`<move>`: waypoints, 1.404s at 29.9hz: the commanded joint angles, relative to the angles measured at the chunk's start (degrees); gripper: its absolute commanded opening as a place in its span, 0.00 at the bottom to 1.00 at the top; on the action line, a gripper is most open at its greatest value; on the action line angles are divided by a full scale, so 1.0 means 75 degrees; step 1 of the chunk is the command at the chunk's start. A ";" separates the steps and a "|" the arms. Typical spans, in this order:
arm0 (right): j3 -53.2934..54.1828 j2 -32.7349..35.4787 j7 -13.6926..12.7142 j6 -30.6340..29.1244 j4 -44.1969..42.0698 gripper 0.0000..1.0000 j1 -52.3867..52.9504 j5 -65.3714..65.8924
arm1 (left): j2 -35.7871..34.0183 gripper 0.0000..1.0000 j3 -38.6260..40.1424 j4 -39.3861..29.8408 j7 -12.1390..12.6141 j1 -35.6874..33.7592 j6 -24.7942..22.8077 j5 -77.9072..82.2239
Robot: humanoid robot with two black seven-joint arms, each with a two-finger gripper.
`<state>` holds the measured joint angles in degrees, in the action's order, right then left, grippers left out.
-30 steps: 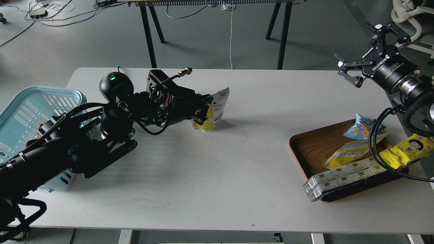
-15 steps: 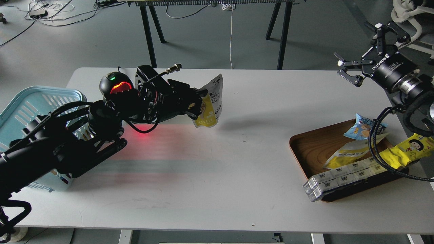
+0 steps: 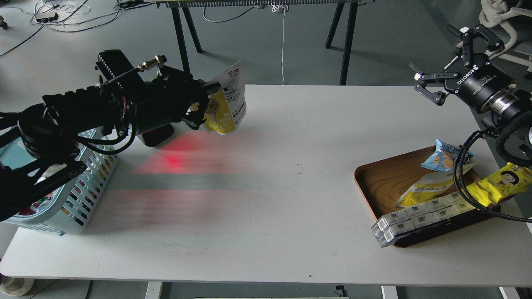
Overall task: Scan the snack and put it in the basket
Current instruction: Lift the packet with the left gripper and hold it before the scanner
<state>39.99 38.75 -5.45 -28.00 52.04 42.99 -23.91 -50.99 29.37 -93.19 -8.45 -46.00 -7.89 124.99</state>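
My left gripper (image 3: 202, 106) is shut on the snack (image 3: 226, 101), a yellow and white pouch, and holds it in the air above the table's back left part. The light blue basket (image 3: 81, 195) stands at the table's left edge, partly hidden under my left arm. A red scanner light falls on the table (image 3: 174, 160) below and left of the pouch. My right gripper (image 3: 447, 56) is open and empty, raised beyond the table's back right corner.
A brown wooden tray (image 3: 380, 182) at the right holds a small blue packet (image 3: 442, 158), a yellow pouch, a long yellow wrapper with a cartoon girl (image 3: 501, 182) and white boxes (image 3: 415, 218). A black scanner body (image 3: 156, 135) sits under my left wrist.
My left gripper has lifted the snack off the table and carried it up and to the left, towards the basket. The red scanner light has come on. The right arm has not moved.
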 commanded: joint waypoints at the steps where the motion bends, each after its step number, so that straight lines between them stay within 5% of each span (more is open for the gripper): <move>1: 0.0000 -0.0034 -0.0012 0.0000 -0.0013 0.98 -0.0002 0.0000 | -0.0630 0.00 -0.0025 -0.0371 -0.0022 0.0249 0.0102 0.0001; 12: -0.0023 -0.0034 0.0000 0.0000 -0.0013 0.98 -0.0002 0.0012 | -0.0771 0.00 -0.0002 -0.0337 -0.0022 0.1187 0.0348 0.0001; 42: -0.0023 -0.0058 0.0000 0.0000 -0.0013 0.98 -0.0002 0.0094 | -0.1006 0.00 -0.0025 -0.0384 -0.0034 0.1164 -0.0014 0.0001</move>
<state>39.81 38.33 -5.46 -28.00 51.94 42.96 -23.23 -58.13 29.36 -96.04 -8.61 -37.01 -6.84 125.00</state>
